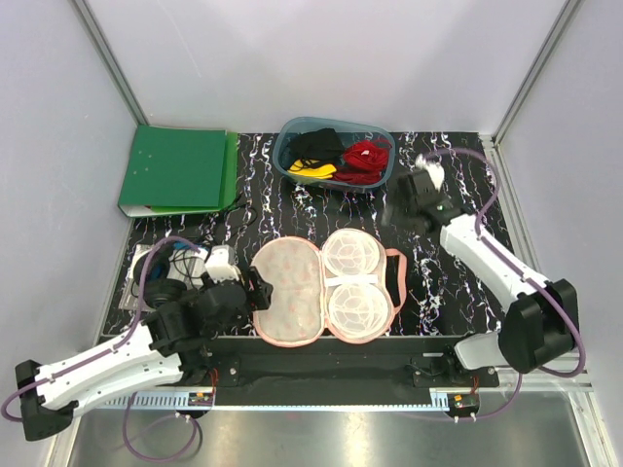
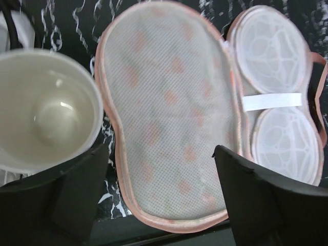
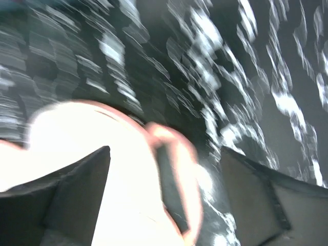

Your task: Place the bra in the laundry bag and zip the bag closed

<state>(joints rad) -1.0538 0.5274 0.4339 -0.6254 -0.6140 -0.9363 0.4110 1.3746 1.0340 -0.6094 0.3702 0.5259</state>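
The peach-pink laundry bag (image 1: 321, 289) lies open in the middle of the table, its flat lid half on the left and its two round whitish cups on the right. The yellow bra (image 1: 313, 168) lies in the blue-grey tub (image 1: 289, 134) at the back, beside a black and a red garment. My left gripper (image 1: 255, 289) is open and empty at the bag's left edge; the left wrist view shows the lid (image 2: 169, 113) between its fingers. My right gripper (image 1: 407, 216) is open and empty, raised between the tub and the bag; its blurred view shows the bag's pink loop (image 3: 177, 174).
A green binder (image 1: 177, 170) lies at the back left. A white cup (image 2: 43, 110) and cables (image 1: 180, 255) sit left of the bag, close to my left gripper. The table's front edge runs just below the bag.
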